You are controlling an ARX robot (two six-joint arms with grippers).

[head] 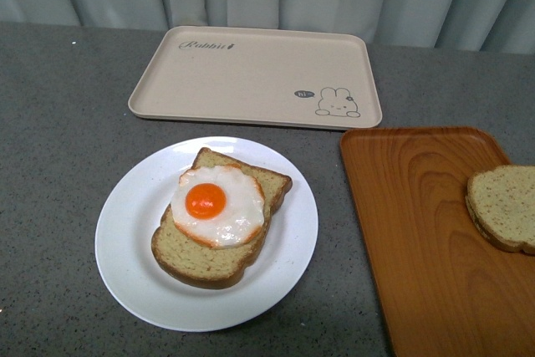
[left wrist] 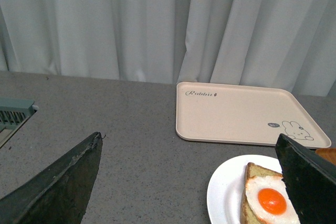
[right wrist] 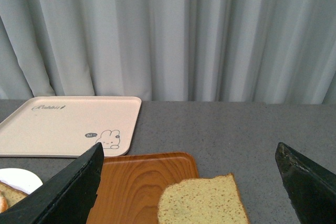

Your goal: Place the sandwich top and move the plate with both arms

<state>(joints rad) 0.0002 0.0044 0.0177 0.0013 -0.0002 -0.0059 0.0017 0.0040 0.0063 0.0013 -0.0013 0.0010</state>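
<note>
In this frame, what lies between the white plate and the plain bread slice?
In the front view, only a strip of grey tabletop and the bare orange tray surface separate the plate from the sandwich top.

The only writing is on the beige tray [head: 259, 73]. In one far corner of it there is a word [head: 206, 44] in thin, dark, curly letters, and it says "Rabbit", with a tiny dark mark right after it. In the near corner across from that, there is a small dark speech bubble [head: 304, 94] with pale letters inside, and it looks like it says "hi". The bubble sits just beside a little rabbit drawing [head: 338, 103]. Both wrist views show the curly "Rabbit" too, but in the left one the letters in the bubble are too small to read. Nothing else in the pictures has letters or numbers on it
</note>
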